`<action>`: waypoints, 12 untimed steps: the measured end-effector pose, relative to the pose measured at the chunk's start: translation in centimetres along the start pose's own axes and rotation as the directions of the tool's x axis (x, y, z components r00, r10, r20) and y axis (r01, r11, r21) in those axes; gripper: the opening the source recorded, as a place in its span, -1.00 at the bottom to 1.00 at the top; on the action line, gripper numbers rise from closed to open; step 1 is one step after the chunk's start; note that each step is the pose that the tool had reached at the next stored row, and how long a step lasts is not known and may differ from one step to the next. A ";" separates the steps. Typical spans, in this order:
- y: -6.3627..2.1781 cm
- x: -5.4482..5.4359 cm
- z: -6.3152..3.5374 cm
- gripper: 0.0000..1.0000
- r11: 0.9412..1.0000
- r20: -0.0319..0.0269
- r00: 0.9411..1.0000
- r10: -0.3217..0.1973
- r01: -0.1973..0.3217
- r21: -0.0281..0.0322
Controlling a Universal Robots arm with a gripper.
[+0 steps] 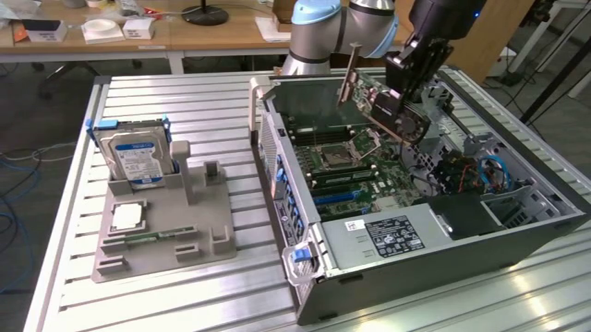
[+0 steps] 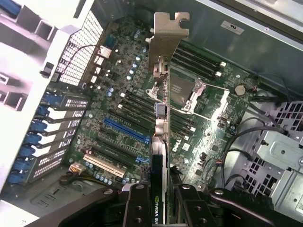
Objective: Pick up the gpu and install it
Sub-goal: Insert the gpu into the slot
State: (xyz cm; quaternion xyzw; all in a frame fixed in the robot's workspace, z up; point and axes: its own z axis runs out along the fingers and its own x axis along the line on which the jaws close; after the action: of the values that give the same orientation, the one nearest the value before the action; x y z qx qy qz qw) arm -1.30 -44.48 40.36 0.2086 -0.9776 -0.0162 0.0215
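The gpu (image 1: 388, 104) is a thin card with a green board and a silver bracket at its far end. It hangs tilted in the air above the open computer case (image 1: 517, 242). My gripper (image 1: 406, 72) is shut on the gpu near its black end. In the wrist view the gpu (image 2: 161, 118) shows edge-on, its silver bracket pointing away over the motherboard (image 2: 199, 137). The gripper (image 2: 161, 208) holds it with one finger on each face. The blue slot (image 2: 124, 131) lies below and to one side of the card. The card touches no slot.
A grey holder tray (image 1: 162, 242) sits at the exterior view's left on the slatted metal table (image 1: 185, 97). A silver hard drive (image 1: 137, 158) stands upright in it. The case holds a power supply (image 1: 388, 238), cables (image 1: 485, 173) and a drive cage (image 2: 284, 161).
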 end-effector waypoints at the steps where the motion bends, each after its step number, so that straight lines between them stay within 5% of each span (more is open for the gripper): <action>1: 0.01 0.0 0.01 -0.47 1.000 0.000 1.000 -0.007 0.007 0.000; 12: 0.11 -0.1 0.10 -0.47 0.996 -0.004 0.996 -0.089 0.089 0.003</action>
State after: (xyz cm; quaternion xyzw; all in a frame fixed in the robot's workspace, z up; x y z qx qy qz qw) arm -1.30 -44.35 40.26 0.2519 -0.9674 -0.0152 0.0222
